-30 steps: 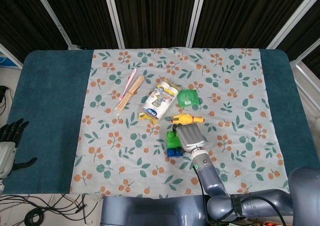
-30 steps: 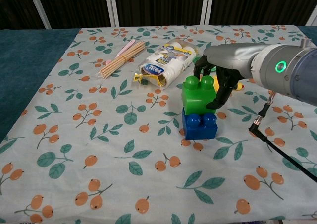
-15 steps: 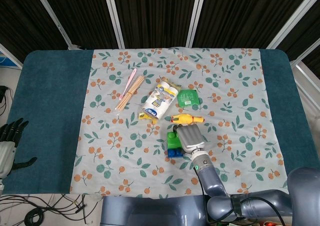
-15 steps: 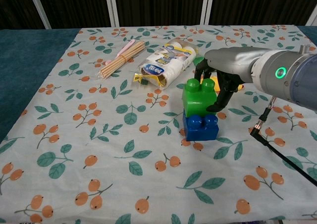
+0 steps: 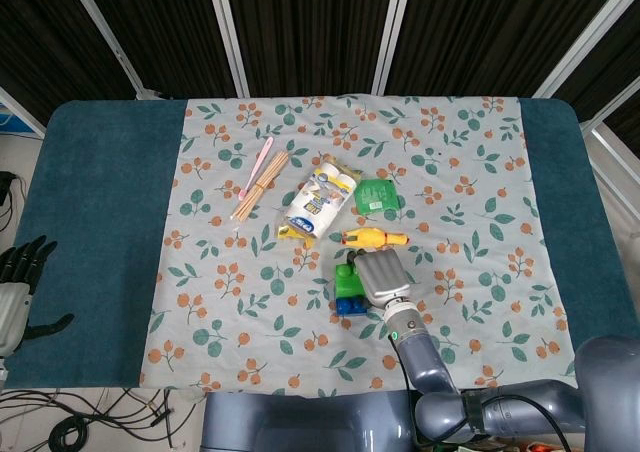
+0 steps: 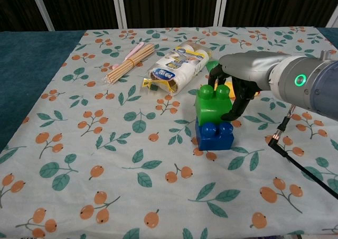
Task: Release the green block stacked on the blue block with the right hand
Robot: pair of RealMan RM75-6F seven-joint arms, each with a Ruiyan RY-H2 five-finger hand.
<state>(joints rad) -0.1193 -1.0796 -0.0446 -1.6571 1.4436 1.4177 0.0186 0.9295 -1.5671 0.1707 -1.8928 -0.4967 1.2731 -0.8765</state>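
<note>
The green block [image 6: 212,106] stands on the blue block [image 6: 214,135] on the flowered cloth, a little right of the middle in the chest view. My right hand [image 6: 237,77] reaches in from the right and grips the green block, fingers behind it and the thumb on its right side. In the head view the right hand [image 5: 378,275] covers only the right part of the green block [image 5: 346,277] and blue block [image 5: 349,305]. My left hand [image 5: 20,292] rests off the table's left edge, holding nothing, fingers apart.
A bundle of wooden sticks [image 6: 129,63] and a snack packet [image 6: 177,67] lie behind the stack. A yellow toy chicken [image 5: 375,238] and a green packet [image 5: 376,195] lie just beyond my right hand. A black cable [image 6: 296,159] runs under the right arm.
My right hand and the two-block stack have shifted slightly to the right. The grip on the green block looks the same.
</note>
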